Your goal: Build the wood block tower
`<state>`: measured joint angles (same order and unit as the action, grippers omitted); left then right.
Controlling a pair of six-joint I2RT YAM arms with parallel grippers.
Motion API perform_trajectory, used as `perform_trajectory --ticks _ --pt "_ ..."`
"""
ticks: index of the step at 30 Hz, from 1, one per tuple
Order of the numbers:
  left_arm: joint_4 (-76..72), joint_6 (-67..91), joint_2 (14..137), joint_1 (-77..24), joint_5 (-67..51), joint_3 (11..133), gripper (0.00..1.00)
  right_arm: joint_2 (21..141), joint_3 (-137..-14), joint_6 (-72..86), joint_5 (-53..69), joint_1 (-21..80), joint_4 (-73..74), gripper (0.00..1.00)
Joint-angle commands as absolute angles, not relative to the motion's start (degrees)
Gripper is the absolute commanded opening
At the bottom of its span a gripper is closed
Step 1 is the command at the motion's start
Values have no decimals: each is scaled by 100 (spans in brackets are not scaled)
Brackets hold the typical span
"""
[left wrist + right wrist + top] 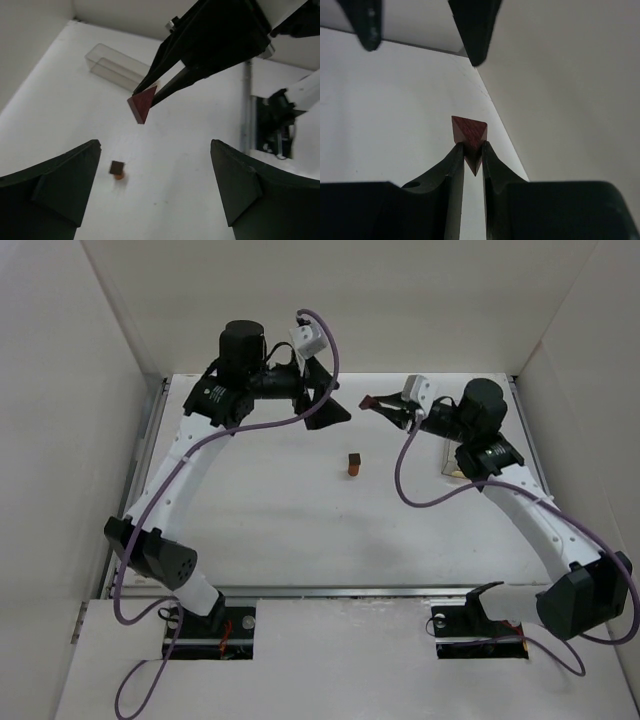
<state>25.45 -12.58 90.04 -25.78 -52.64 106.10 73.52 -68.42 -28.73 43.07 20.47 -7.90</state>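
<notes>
The right claw (472, 150) is pinched narrow on a red-brown triangular block (468, 131), its two fingers clamping one corner so that most of the wedge sticks out past the tips. The block is held toward the far side of the white surface (260, 520), off to one side of the stack rather than over it. The left claw (155, 144) faces it from close by with its jaws spread wide and nothing between them; in the overhead view the two claws nearly meet tip to tip. Nearer the arms' bases, well apart from both claws, stands the start of the tower: a dark brown cube (117, 166) sitting on top of an orange-brown cylinder (119, 176), the pair upright on the surface. A clear plastic container (117, 65) lies on the surface beyond the right claw in the left wrist view, away from the stack; whether anything is in it cannot be told
</notes>
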Motion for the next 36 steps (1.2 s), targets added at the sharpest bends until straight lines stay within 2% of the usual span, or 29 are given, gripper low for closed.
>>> perform_trajectory --ticks 1,6,10,14,22,25,26,30,35,36 --pt "1796 29 9280 -2260 -7107 10346 84 7102 -6636 -4244 5413 2101 -1222 0" --pt "-777 2458 9580 -2118 -8111 9756 81 7049 -6574 -4675 5783 2101 -1222 0" --pt "-1028 2584 9659 -2118 -8165 9677 81 7049 -6521 -4799 5784 2215 -1274 0" --pt "-1028 2584 9720 -2171 -8104 9677 79 7162 -6574 -4851 5783 2268 -1274 0" --pt "-880 2506 9957 -2346 -7990 9729 66 7453 -6829 -5080 5783 2434 -844 0" --pt "-537 2330 10010 -2347 -7928 9782 64 7506 -6829 -5080 5722 2435 -844 0" --pt "-475 2242 10011 -2347 -7928 9782 59 7506 -6881 -5080 5722 2435 -844 0" --pt "348 1646 10072 -2347 -7928 9984 55 7506 -6882 -5133 5555 2435 -844 0" --pt "834 1196 10072 -2347 -7744 10046 38 7506 -6882 -5133 5502 2435 -896 0" --pt "887 1143 10072 -2347 -7743 10046 38 7506 -6882 -5133 5502 2435 -896 0"
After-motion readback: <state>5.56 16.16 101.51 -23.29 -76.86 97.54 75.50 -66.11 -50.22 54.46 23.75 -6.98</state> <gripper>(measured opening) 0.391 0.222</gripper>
